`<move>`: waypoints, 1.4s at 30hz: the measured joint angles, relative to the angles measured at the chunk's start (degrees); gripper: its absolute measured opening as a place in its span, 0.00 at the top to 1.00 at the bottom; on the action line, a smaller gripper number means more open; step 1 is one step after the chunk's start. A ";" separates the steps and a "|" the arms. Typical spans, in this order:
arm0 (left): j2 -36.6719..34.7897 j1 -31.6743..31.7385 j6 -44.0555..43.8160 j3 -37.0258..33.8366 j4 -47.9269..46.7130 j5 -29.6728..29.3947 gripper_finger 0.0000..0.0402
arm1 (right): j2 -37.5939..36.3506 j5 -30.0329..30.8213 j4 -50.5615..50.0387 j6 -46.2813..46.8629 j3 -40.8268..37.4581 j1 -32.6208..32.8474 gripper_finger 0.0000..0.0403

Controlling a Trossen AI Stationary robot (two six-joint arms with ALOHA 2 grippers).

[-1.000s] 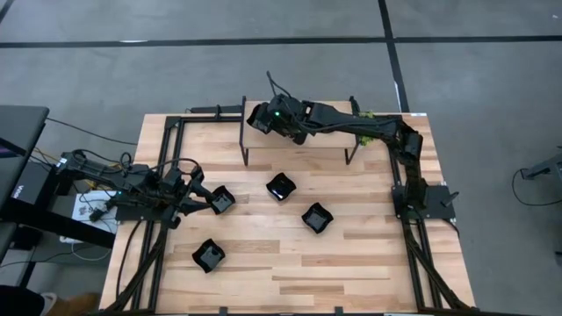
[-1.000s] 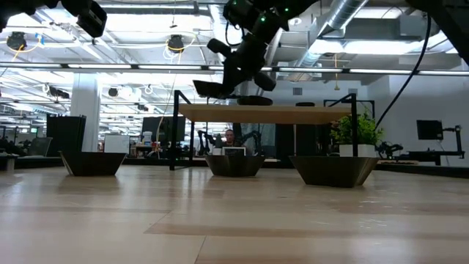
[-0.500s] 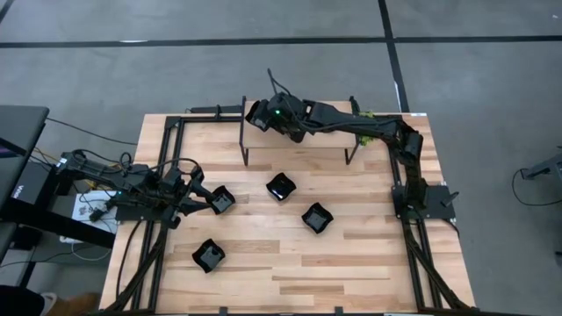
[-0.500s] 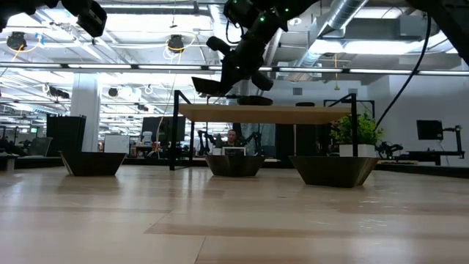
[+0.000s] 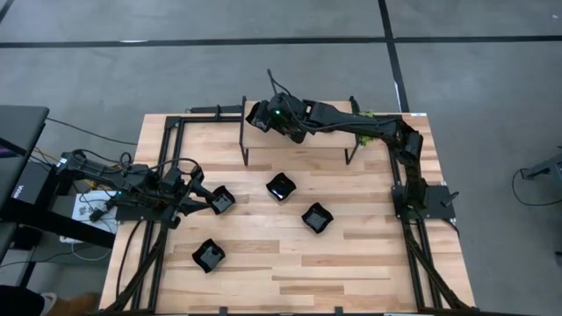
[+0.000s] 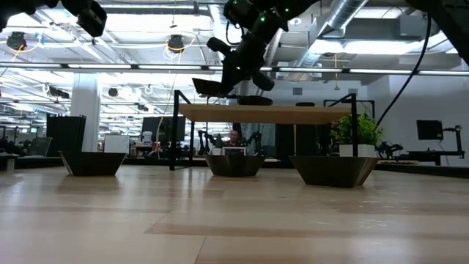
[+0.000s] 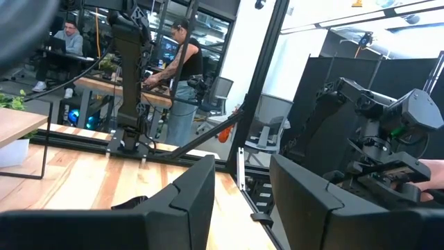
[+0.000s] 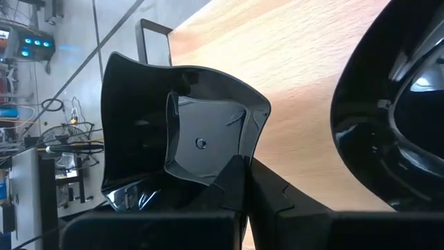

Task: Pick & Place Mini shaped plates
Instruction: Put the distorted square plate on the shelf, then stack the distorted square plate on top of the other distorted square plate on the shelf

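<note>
Several glossy black mini shaped plates are in view. Three lie on the table, and one lies just off my left gripper. That gripper stands open at the table's left with nothing between its fingers. My right gripper is shut on a wavy-edged square plate over the left end of a raised wooden shelf. Another plate rests on the shelf beside it. My right gripper pinches the square plate's rim wall between its two fingers, one on the hollow side and one on the outside. The fingers slant down from the table's right side. The plate hangs tilted, clear of the shelf top.
The shelf stands on thin black legs at the table's far side. A small green plant is by its right end. A black frame runs along the table's edges. People work at desks in the room behind.
</note>
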 joint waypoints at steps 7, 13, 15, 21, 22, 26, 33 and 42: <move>0.00 -0.01 0.00 0.00 0.02 0.00 0.65 | 0.00 0.09 0.01 0.00 0.00 0.01 0.98; 0.00 -0.01 0.00 0.00 0.25 0.00 0.65 | 0.02 0.43 0.02 -0.41 0.00 0.01 0.89; 0.00 -0.01 0.00 0.00 0.31 0.00 0.65 | 0.01 0.44 0.02 -0.39 0.00 0.01 0.87; 0.00 0.00 0.00 0.01 0.39 0.00 0.65 | 0.02 0.46 0.04 -0.26 0.00 0.01 0.86; 0.00 0.00 -0.02 0.00 0.39 0.00 0.65 | 0.02 0.44 0.07 -0.42 0.00 0.01 0.86; 0.00 0.01 -0.02 0.00 0.41 0.02 0.65 | -0.21 0.22 0.10 -2.40 0.00 0.01 0.86; 0.00 0.00 -0.26 0.01 0.42 0.02 0.65 | -1.47 -0.17 -0.49 -9.83 4.30 1.88 0.92; -0.02 -0.03 -0.42 0.00 0.51 0.04 0.65 | -9.30 -1.73 -9.73 -31.23 11.16 4.72 0.99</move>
